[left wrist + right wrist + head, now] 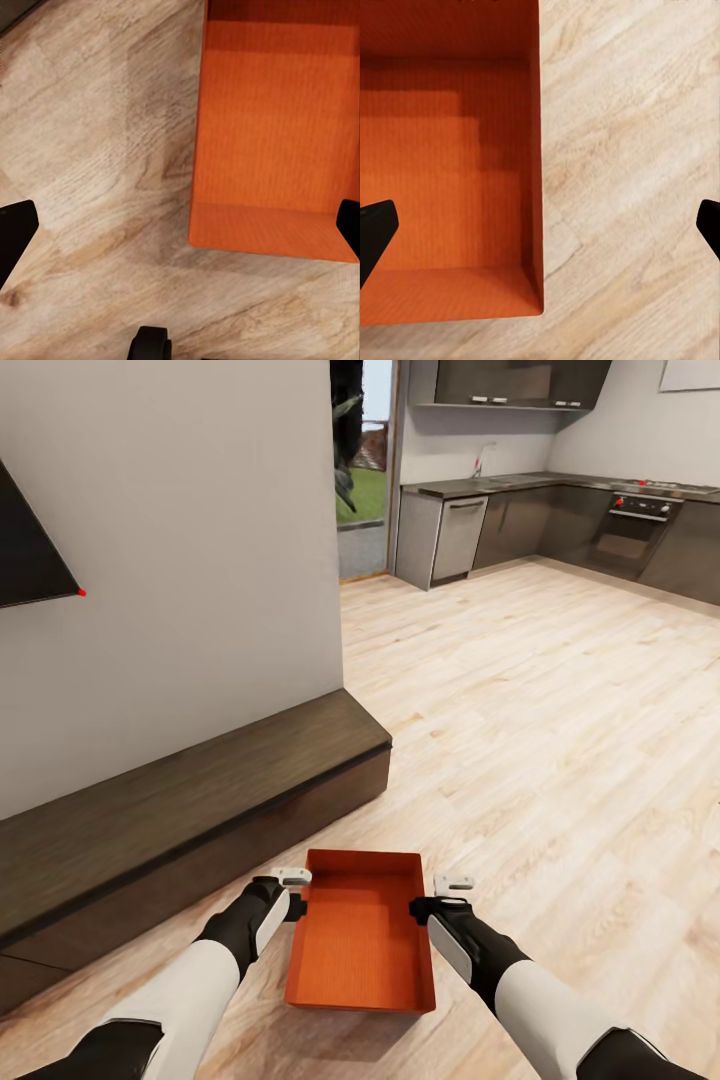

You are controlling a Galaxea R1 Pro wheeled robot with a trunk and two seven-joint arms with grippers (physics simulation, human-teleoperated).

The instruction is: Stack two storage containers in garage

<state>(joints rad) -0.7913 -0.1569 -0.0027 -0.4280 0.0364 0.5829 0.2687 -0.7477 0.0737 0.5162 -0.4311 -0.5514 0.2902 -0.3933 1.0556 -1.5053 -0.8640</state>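
One orange-red open-top storage container (362, 940) sits low over the light wood plank floor (550, 710) of the living room, between my two arms, and it is empty. My left gripper (295, 892) is open and straddles the container's left wall (196, 150). The black fingertips (16, 229) stand far apart. My right gripper (440, 895) is open too, straddling the right wall (540, 150), with one fingertip (375, 232) over the container's inside. I cannot tell whether the container rests on the floor or hangs just above it. The garage is out of view.
A long dark low cabinet (180, 800) runs along the white wall at my left, its corner close to the container. A dark TV corner (30, 550) hangs above it. Open plank floor stretches right and ahead to kitchen counters (520, 510), an oven (640, 525) and a doorway (362, 480).
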